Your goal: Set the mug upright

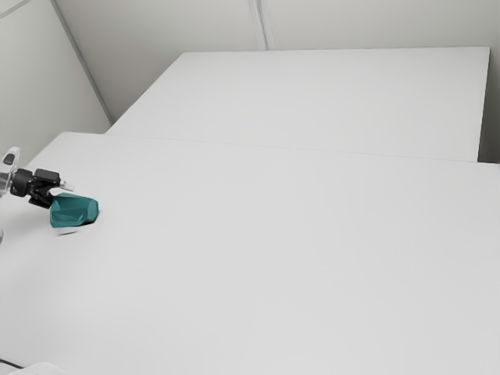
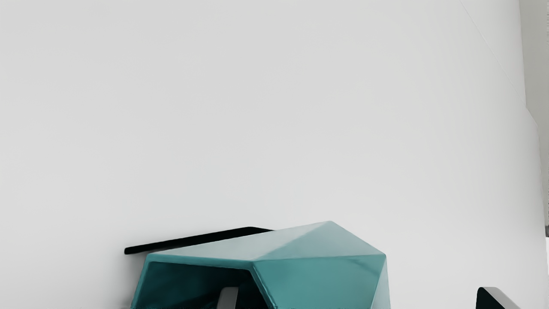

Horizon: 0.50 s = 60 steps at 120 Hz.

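The teal faceted mug [image 1: 74, 211] lies tipped on the table near the exterior view's left edge. My black gripper [image 1: 59, 194] is just beside and above it, its fingers spread. In the wrist view the mug [image 2: 317, 270] shows its dark opening, and the gripper [image 2: 360, 298] is open around part of it. One fingertip [image 2: 229, 298] stands at the mug's opening, apparently inside; the other [image 2: 495, 296] is out past the mug's outer wall, with a gap between. The lower part of the mug is cut off there.
The white table [image 1: 273, 258] stretches toward the exterior view's right, with another white surface [image 1: 328, 101] behind it. A thin black strip [image 2: 193, 240] shows along the mug's far side. A white rounded object [image 1: 43, 369] is at the exterior view's lower left.
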Each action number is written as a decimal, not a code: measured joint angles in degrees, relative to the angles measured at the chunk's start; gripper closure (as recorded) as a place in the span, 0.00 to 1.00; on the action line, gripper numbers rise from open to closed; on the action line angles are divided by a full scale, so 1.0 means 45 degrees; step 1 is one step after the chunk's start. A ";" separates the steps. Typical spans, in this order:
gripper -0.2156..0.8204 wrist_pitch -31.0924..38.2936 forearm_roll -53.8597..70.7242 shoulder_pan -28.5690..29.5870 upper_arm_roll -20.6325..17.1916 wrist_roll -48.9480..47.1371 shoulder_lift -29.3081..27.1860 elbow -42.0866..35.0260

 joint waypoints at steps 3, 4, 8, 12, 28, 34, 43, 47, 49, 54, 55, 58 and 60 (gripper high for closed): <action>0.21 0.0000 0.0000 -0.0005 -0.0001 -0.0023 -0.0004 -0.0011; 0.21 0.0000 0.0000 -0.0006 -0.0001 -0.0031 -0.0007 -0.0014; 0.21 0.0000 0.0006 -0.0003 -0.0017 -0.0065 -0.0018 -0.0029; 0.21 0.0002 0.0012 0.0001 -0.0052 -0.0100 -0.0024 -0.0071; 0.21 0.0010 0.0026 0.0004 -0.0113 -0.0238 -0.0031 -0.0136; 0.21 0.0012 0.0028 0.0014 -0.0145 -0.0288 -0.0041 -0.0209; 0.21 0.0014 0.0030 0.0024 -0.0189 -0.0364 -0.0047 -0.0265; 0.21 0.0015 0.0031 0.0025 -0.0224 -0.0398 -0.0049 -0.0279; 0.21 0.0015 0.0031 0.0025 -0.0241 -0.0415 -0.0049 -0.0286; 0.21 0.0018 0.0031 0.0024 -0.0271 -0.0456 -0.0050 -0.0322; 0.21 0.0019 0.0031 0.0024 -0.0274 -0.0464 -0.0049 -0.0327; 0.21 0.0020 0.0032 0.0024 -0.0287 -0.0488 -0.0050 -0.0341; 0.21 0.0021 0.0032 0.0024 -0.0289 -0.0503 -0.0050 -0.0346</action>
